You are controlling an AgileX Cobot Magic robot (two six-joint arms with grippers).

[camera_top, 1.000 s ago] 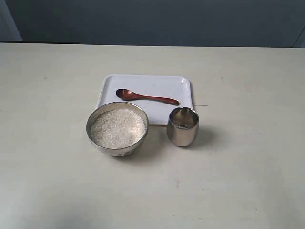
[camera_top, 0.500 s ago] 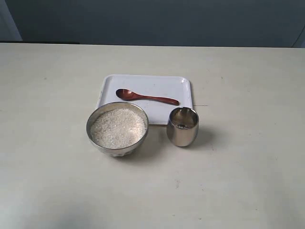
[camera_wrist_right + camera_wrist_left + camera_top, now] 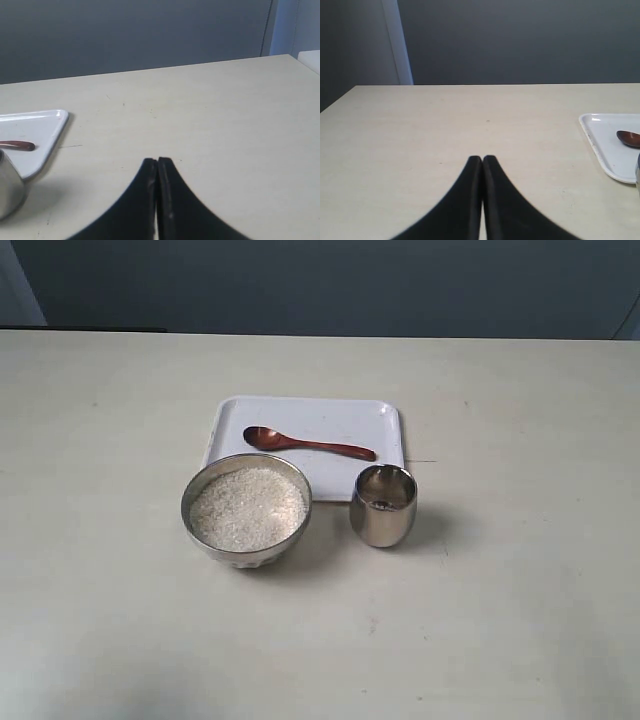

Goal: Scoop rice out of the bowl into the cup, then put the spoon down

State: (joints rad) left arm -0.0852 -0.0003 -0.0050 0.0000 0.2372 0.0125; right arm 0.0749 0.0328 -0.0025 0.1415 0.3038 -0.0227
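A shiny metal bowl [image 3: 192, 502] full of white rice [image 3: 247, 508] stands in the middle of the table. Right of it stands the small steel cup [image 3: 383, 506], also seen at the edge of the right wrist view [image 3: 7, 192]. The dark wooden spoon [image 3: 306, 443] lies on a white tray [image 3: 385, 425] behind both; its ends show in the wrist views [image 3: 630, 138] [image 3: 17, 145]. Neither gripper appears in the exterior view. My left gripper [image 3: 482, 159] is shut and empty over bare table. My right gripper [image 3: 157, 161] is shut and empty too.
The white tray [image 3: 605, 150] [image 3: 40, 127] lies flat behind the bowl and cup. A dark wall rises beyond the table's far edge [image 3: 320, 336]. Bare tabletop [image 3: 520, 620] spreads around the objects on all sides.
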